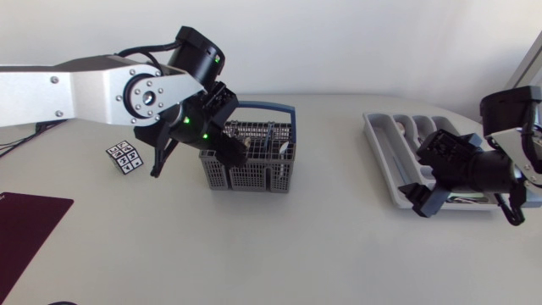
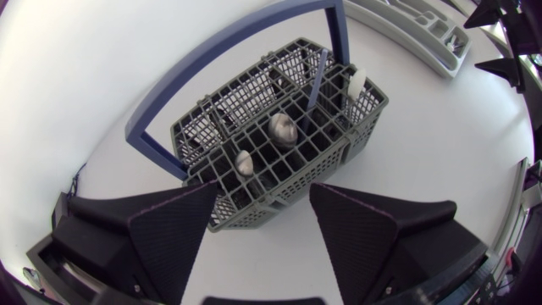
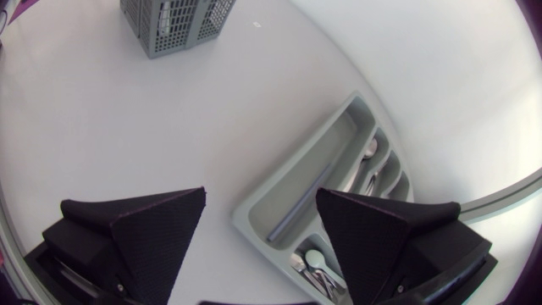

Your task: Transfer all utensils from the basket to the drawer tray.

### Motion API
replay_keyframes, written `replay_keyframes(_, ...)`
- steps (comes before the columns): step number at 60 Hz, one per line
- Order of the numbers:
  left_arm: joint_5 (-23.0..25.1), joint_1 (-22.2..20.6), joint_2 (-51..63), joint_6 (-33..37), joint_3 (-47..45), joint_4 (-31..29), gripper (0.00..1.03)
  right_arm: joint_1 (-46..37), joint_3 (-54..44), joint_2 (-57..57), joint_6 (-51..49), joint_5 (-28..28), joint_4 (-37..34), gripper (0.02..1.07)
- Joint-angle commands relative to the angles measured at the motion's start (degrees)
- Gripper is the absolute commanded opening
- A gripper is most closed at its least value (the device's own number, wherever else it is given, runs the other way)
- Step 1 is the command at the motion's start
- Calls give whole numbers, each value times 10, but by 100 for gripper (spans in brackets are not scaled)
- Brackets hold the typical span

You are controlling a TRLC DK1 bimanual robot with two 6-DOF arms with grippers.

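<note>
The grey wire basket (image 1: 250, 176) with a blue handle stands at the table's middle. My left gripper (image 1: 195, 155) hangs open over its left end. In the left wrist view the basket (image 2: 288, 182) lies just ahead of the open left gripper (image 2: 258, 233). It holds two spoons (image 2: 282, 129), a blue-grey handle (image 2: 315, 80) and a white handle (image 2: 356, 82). The grey drawer tray (image 1: 377, 140) lies at the right. My right gripper (image 1: 466, 206) is open above the tray's near end, nothing between its fingers. Below it a long utensil (image 3: 301, 207) lies in the tray (image 3: 288, 161) beside several others (image 3: 364, 161).
A small white cube with black markings (image 1: 125, 157) sits left of the basket. A dark maroon mat (image 1: 25, 224) covers the front left corner. The table's curved edge runs just behind the tray.
</note>
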Motion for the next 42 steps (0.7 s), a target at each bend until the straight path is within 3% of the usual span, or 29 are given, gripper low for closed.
replay_keyframes(1,-20,-8,22,-18,21,-1,73,36,-2,-8,51,16,-12,96)
replay_keyframes(22,-112,-38,74,-37,41,18,60,97,-9,-4,92,45,-9,96)
replay_keyframes(42,-175,-44,115,-37,51,44,55,195,1,-20,159,58,-12,96)
